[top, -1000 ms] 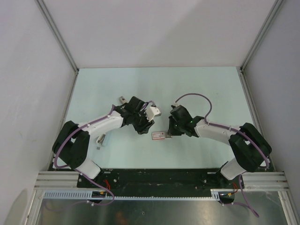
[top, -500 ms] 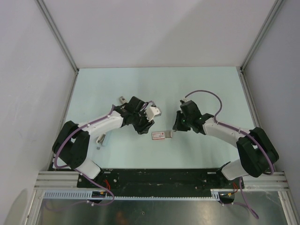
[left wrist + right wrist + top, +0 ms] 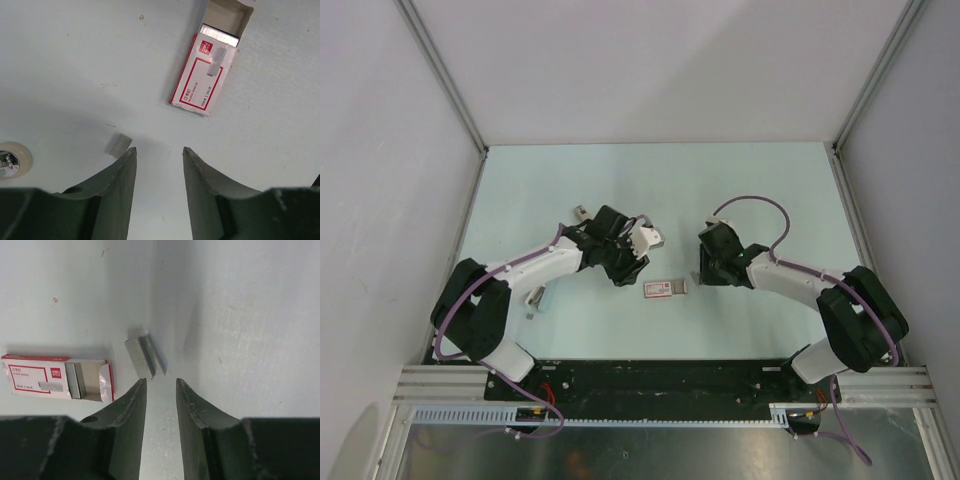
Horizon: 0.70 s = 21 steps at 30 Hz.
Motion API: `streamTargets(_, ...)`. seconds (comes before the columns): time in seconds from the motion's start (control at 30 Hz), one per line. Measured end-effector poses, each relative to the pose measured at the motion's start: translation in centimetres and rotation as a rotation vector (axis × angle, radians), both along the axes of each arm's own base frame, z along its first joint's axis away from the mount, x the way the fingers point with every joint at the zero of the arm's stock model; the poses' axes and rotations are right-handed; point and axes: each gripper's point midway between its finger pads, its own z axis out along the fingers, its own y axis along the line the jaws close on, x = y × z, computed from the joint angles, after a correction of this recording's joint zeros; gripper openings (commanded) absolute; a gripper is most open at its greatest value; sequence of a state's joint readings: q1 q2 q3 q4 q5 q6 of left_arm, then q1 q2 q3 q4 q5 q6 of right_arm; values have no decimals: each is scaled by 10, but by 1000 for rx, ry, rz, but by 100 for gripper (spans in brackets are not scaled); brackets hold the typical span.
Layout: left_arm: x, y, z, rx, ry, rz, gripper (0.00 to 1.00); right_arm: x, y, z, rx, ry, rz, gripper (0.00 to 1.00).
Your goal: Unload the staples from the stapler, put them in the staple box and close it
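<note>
A small red-and-white staple box (image 3: 663, 289) lies flat between the arms, its end flap open and staples (image 3: 218, 36) showing inside. No stapler is recognisable in these views. A loose strip of staples (image 3: 146, 357) lies on the table just beyond my right gripper (image 3: 161, 381), which is open with nothing between its fingers; the box (image 3: 35, 378) is to its left. My left gripper (image 3: 159, 150) is open and empty over bare table, the box (image 3: 202, 80) ahead to its right. A short staple strip (image 3: 119, 145) lies by its left fingertip.
A small grey-white object (image 3: 534, 296) lies by the left arm's forearm; I cannot tell what it is. A round white and chrome piece (image 3: 11, 160) shows at the left edge of the left wrist view. Grey walls close the table (image 3: 650, 180) on three sides.
My right gripper has drawn back to the right, away from the box's open end, and its jaws have parted. The left arm and the box have not moved.
</note>
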<state>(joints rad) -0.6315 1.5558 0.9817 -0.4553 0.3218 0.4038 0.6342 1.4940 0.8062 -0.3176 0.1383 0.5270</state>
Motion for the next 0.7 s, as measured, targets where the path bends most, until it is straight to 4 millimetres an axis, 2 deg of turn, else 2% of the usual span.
streamTargets(0.27, 0, 0, 0, 0, 0, 0, 47, 8, -10, 3, -9, -18, -24, 35)
streamTargets(0.7, 0, 1, -1, 4, -2, -5, 47, 8, 4, -9, 2, -7, 21, 31)
